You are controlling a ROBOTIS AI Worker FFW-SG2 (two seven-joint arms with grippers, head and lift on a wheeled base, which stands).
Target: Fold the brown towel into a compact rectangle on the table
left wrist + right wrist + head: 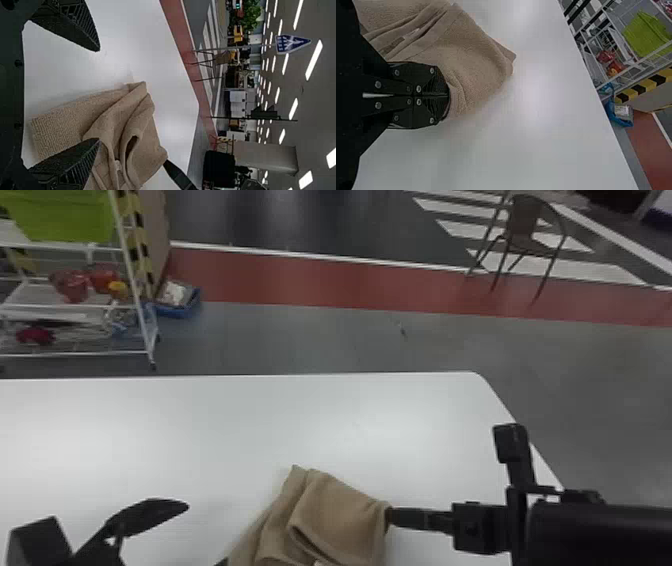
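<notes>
Nearest the head camera, the right gripper comes in from the right edge, shut on one side of the brown towel, which lies in loose, uneven folds on the white table; at lower left is the left gripper. Left wrist view: the left gripper has its fingers spread wide, one overlapping the towel, though I cannot tell whether they touch. Right wrist view: the right gripper's fingers meet, pinching the towel's edge.
</notes>
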